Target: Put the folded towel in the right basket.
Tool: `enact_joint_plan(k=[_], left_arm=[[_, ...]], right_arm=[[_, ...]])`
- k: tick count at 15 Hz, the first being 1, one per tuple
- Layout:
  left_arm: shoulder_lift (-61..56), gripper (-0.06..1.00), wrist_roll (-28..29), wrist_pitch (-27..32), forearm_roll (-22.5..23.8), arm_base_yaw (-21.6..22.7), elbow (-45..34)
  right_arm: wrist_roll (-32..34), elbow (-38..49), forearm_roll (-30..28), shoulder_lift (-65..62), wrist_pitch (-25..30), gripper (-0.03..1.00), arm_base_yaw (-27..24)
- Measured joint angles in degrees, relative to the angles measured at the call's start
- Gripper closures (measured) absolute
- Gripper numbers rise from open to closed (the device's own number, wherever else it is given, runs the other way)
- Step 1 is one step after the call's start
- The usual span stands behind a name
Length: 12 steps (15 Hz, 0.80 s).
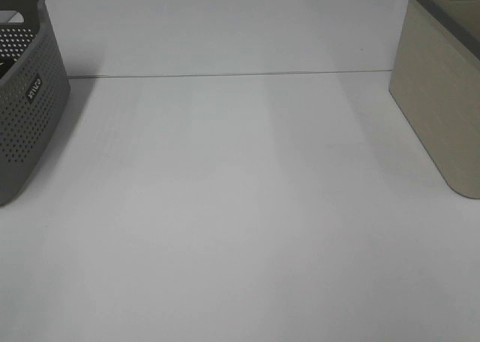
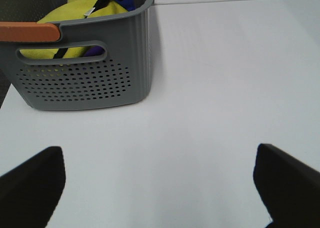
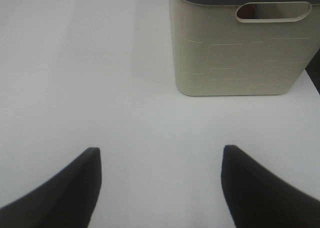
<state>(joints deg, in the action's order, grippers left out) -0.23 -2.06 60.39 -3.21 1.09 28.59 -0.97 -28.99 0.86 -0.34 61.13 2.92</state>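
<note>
The right basket [image 1: 442, 94] is beige with a grey rim and stands at the table's right edge; it also shows in the right wrist view [image 3: 240, 48]. No folded towel lies on the table. The left grey perforated basket [image 1: 22, 94] holds yellow and blue cloth [image 2: 80, 13], seen in the left wrist view. My left gripper [image 2: 160, 188] is open and empty above bare table in front of the grey basket [image 2: 85, 73]. My right gripper [image 3: 160, 183] is open and empty above bare table short of the beige basket. Neither arm shows in the exterior high view.
The white table [image 1: 240, 207] spans the view, with a seam line [image 1: 225, 75] across its back. An orange strip [image 2: 27, 32] lies on the grey basket's near rim.
</note>
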Motion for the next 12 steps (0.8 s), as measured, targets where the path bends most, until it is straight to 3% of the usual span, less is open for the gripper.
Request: enact_joint_plan(k=[12], left_arm=[[0.00,-0.03,0.00,0.00,0.00,0.00,0.00]], right_arm=[[0.00,0.00,0.00,0.00,0.00,0.32,0.00]])
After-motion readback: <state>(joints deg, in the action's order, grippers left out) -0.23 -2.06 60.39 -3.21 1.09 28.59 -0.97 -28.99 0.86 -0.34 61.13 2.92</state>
